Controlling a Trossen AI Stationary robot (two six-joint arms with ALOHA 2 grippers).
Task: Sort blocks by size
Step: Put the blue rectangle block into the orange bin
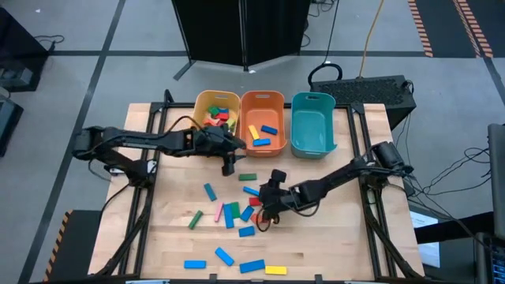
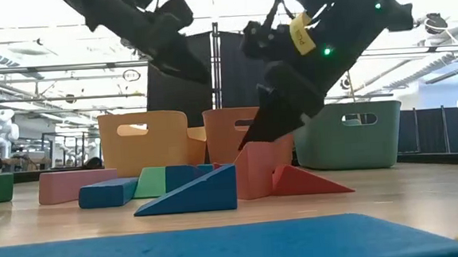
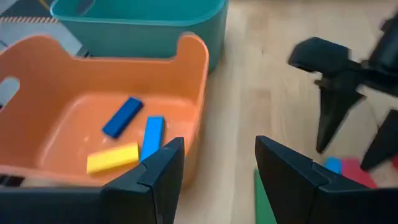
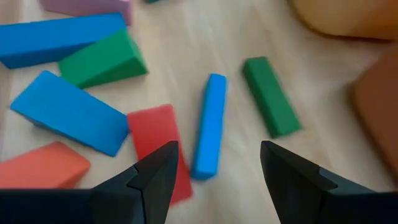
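left gripper: hangs over the desk just in front of the orange bin, fingers spread apart with nothing between them. In its wrist view the gap frames bare wood and the bin's near corner.

yellow bin: leftmost of the three at the back, has a little heap of mixed-colour blocks inside, red, green, blue and yellow.

orange bin: middle one. Three blocks on its floor: a dark blue bar, a lighter blue bar and a yellow bar.

teal bin: rightmost, can't see any block in it from above.

loose blocks, left side: a blue bar, a green one and a thin pink one lie scattered mid-desk, well left of the right gripper.

green bar: lies between the two grippers, a bit nearer the left one.

right gripper: down low over the central cluster, fingers open and empty. In its wrist view a blue bar lies right in the gap between the fingers, a red block touching it on one side, the green bar just off the other side.

front edge: more blue blocks and one yellow lie near the desk's front, well apart from both grippers.
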